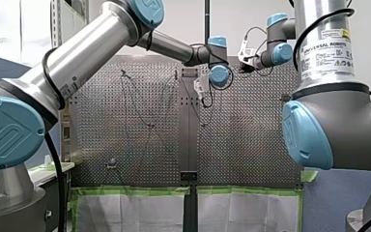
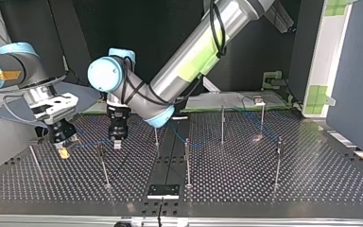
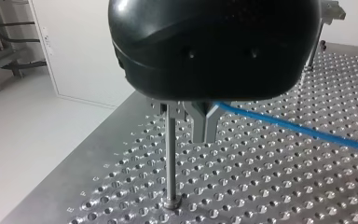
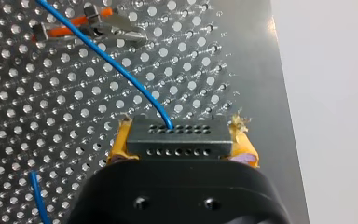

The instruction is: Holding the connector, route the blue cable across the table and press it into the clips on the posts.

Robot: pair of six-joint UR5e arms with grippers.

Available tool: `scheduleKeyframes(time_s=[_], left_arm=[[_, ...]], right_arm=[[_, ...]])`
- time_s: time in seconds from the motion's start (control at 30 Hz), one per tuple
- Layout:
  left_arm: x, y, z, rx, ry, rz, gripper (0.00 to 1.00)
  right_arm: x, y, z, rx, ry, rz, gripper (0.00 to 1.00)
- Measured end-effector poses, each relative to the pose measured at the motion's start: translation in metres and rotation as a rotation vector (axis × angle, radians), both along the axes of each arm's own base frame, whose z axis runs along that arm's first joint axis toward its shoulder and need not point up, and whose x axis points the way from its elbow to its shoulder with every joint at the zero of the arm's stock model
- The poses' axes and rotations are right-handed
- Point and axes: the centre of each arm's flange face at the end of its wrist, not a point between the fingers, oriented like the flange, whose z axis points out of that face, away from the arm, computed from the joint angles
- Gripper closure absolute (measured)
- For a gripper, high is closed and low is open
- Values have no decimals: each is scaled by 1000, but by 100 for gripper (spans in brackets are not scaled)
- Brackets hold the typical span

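My right gripper [image 4: 179, 142] has its yellow pads shut on the black connector [image 4: 177, 135]. The blue cable [image 4: 112, 60] leaves the connector's top and runs over the perforated table. In the top view my right gripper [image 2: 62, 144] hangs low at the left. My left gripper [image 2: 116, 142] is just to its right, and the cable [image 2: 90, 142] is strung between them. In the left wrist view my left gripper [image 3: 204, 133] is shut on the blue cable [image 3: 284, 128], close beside a thin metal post [image 3: 171, 158].
Several thin posts stand on the table, among them post [image 2: 104, 165], post [image 2: 187, 163] and post [image 2: 277, 163]. A metal clip with orange parts [image 4: 88, 28] lies ahead of my right gripper. The table's edge [image 4: 261, 93] runs close beside the connector.
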Motion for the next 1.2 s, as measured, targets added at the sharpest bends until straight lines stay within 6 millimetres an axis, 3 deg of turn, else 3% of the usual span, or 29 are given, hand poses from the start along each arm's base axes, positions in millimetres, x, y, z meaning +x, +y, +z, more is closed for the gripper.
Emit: scheduleKeyframes(time_s=[0.27, 0.67, 0.97, 1.03, 1.07, 1.13, 1.17, 1.2], left_arm=[[10, 6, 1, -5, -11, -7, 100], [50, 25, -11, -8, -35, -32, 100], [53, 28, -14, 5, -23, -44, 97], [52, 27, -15, 8, -19, -46, 80], [51, 26, -15, 10, -16, -48, 80], [49, 25, -16, 12, -11, -51, 60], [47, 24, -16, 13, -8, -53, 60], [46, 24, -17, 14, -6, -55, 48]], right_arm=[[1, -3, -3, -1, -1, 3, 100], [2, -11, -12, 6, -5, 7, 100], [-11, -28, -16, 7, -5, -12, 100], [-16, -31, -16, 6, -6, -17, 100], [-17, -32, -16, 6, -6, -19, 100], [-21, -33, -15, 5, -5, -24, 100], [-22, -34, -16, 4, -4, -26, 100], [-24, -35, -16, 4, -4, -28, 100]])
